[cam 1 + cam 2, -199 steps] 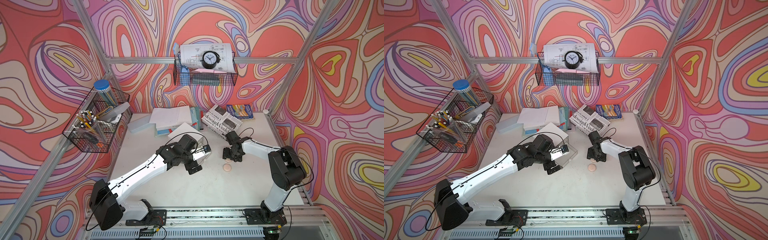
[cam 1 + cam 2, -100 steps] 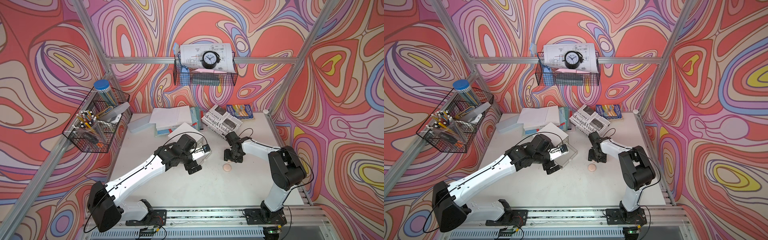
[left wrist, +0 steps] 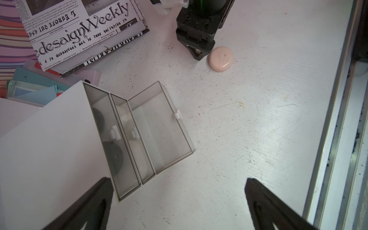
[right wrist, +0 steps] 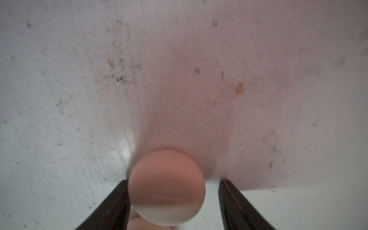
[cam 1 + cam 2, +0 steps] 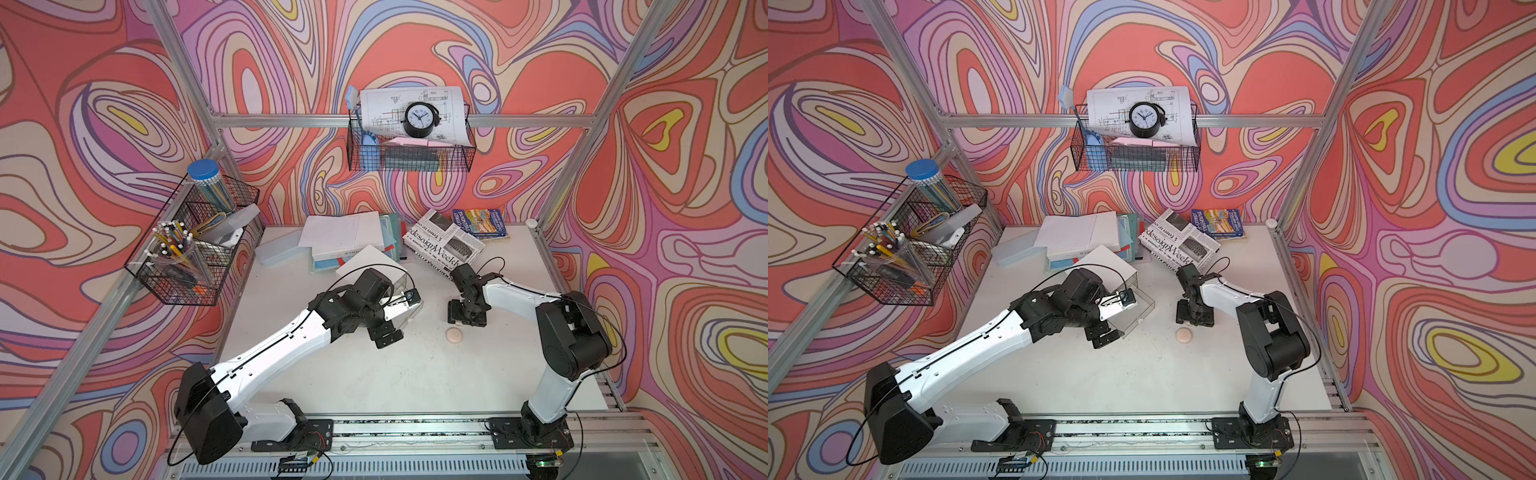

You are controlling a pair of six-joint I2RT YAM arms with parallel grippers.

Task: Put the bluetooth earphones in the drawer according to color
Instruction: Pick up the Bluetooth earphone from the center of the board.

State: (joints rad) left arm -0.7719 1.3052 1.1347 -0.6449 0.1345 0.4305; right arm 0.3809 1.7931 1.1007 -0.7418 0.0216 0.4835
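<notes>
Standing apart on the surface [image 4: 79, 79], the right jaws enclose a pink earphone case [image 4: 166, 187], which touches one of them only. The left jaws hang wide, empty, beside the open drawer [image 3: 159, 127].

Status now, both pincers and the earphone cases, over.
Left pincer open, empty. Right pincer open around pink case, not clamped. Loose on table: second pink case. Pulled-out drawer empty.

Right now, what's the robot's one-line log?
right fingers: open around pale pink rounded earphone case | left fingers: open, empty | clear plastic drawer: pulled out, empty | second pink case: on table
</notes>
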